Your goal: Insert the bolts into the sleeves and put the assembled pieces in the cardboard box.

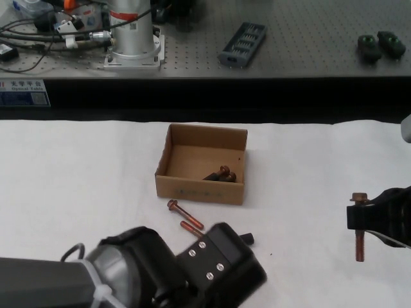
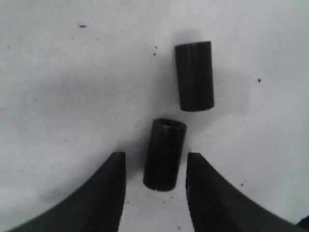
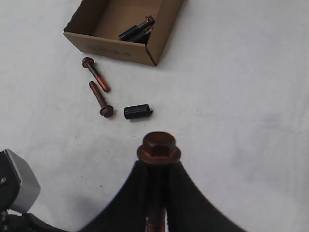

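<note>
Currently, the left gripper (image 2: pixel 155 158) stands with its jaws apart. One finger is on each side of a black sleeve (image 2: pixel 164 153) that lies on the white cloth (image 2: pixel 58 87), and neither finger appears to touch it. A second sleeve (image 2: pixel 194 76) lies just past the first, apart from it.

The right gripper (image 3: pixel 158 169) is clamped on a copper-coloured bolt (image 3: pixel 159 147), hex head up and shank down. In the high view this gripper hangs at the right edge of the frame, well apart from the cardboard box (image 1: pixel 199 190) at centre. Assembled pieces (image 1: pixel 221 174) lie in the lower right corner of the box. Two loose bolts (image 1: pixel 178 209) lie just below its front wall.

We judge the step in hand to be picking up the straddled sleeve. We recommend the following:

- Close on the sleeve at mid-length, so that both bore ends stay free.
- Grip squarely across the axis, so that the sleeve does not roll out.
- Lift it clear of the second sleeve before bringing the bore in line with the bolt shank.

Faint print on the box's front wall and a blue label at the left edge are too small to make out.
</note>
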